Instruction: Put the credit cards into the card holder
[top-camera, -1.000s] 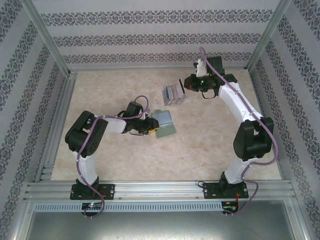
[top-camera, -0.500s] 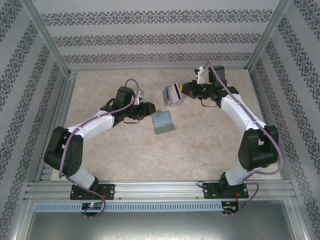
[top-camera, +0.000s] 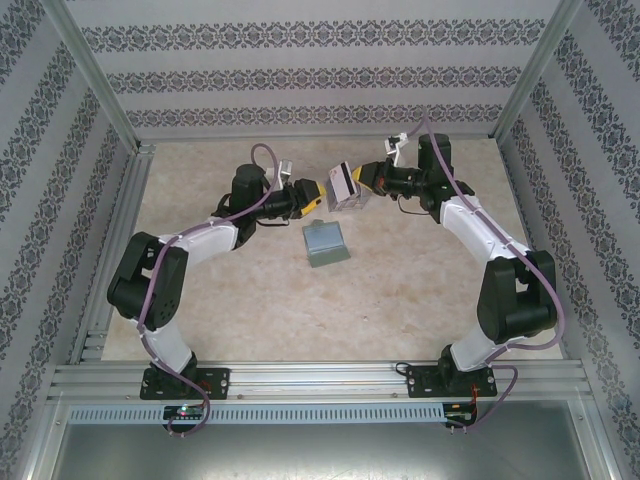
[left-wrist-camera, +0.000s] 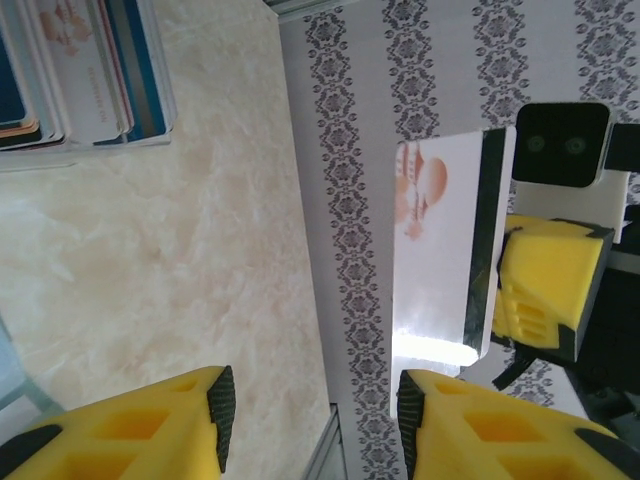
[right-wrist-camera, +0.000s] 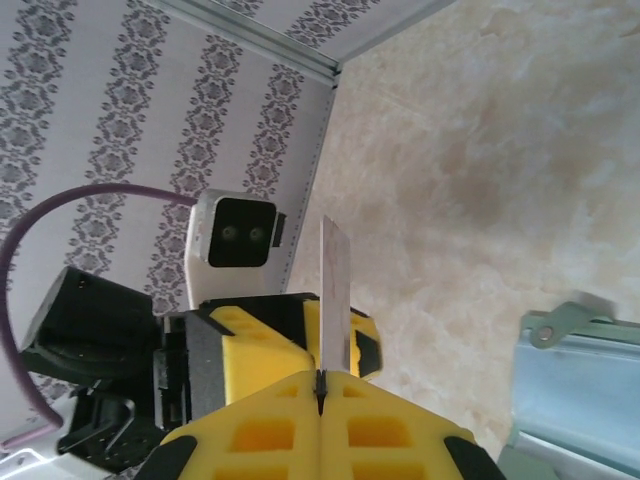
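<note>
Right end effector (right-wrist-camera: 320, 385): pinches one card (right-wrist-camera: 335, 300), edge-on from its wrist.
Left end effector (left-wrist-camera: 315, 400): open, sees card's face.

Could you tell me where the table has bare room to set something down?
The broad near strip of table between the card holder and the arm bases is bare. It is crowded at the far centre, where the left gripper and right gripper, holding a card, meet by the credit cards.

Robot lab test cell, not home: alu extrusion frame (top-camera: 98, 85) w/ printed wallpaper panels (top-camera: 300, 60) (fake room look), marble-look tabletop (top-camera: 400, 300), two arms (top-camera: 205, 241) bolted to slotted rail (top-camera: 320, 378) at front edge.
</note>
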